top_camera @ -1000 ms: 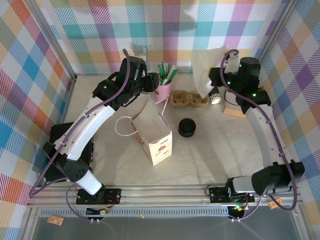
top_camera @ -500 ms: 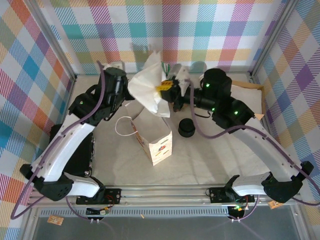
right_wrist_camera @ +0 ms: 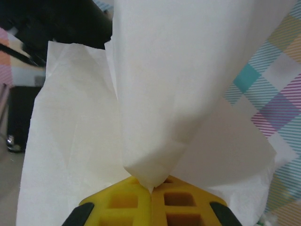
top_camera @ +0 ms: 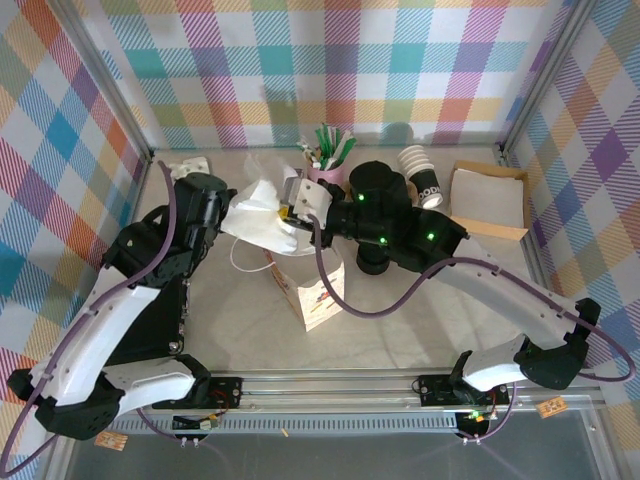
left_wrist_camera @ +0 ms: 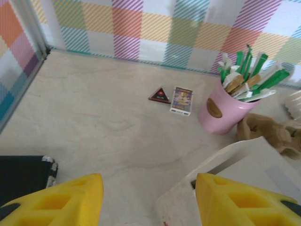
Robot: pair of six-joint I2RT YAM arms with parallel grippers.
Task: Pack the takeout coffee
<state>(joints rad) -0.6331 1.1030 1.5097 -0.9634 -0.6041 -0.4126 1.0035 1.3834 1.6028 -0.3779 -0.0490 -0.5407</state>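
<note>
White paper napkin (right_wrist_camera: 188, 70) is being pinched by the right fingers (right_wrist_camera: 151, 189), which are closing fully on its folded tip. Paper bag (top_camera: 318, 285) is standing close beside those fingers. Left fingers (left_wrist_camera: 146, 190) are standing about half open, holding nothing, over the counter (left_wrist_camera: 108, 122); a pink cup (left_wrist_camera: 221, 110) is standing beyond them. The coffee cup is sitting near the back wall, to the right of the pink cup.

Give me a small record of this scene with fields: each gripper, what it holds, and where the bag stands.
right gripper: shut on a white napkin
left gripper: open, holding nothing
napkin place: over the left part of the paper bag opening, seen from the top
paper bag: upright, open, mid table
pink cup: near the back wall, holding packets
</note>
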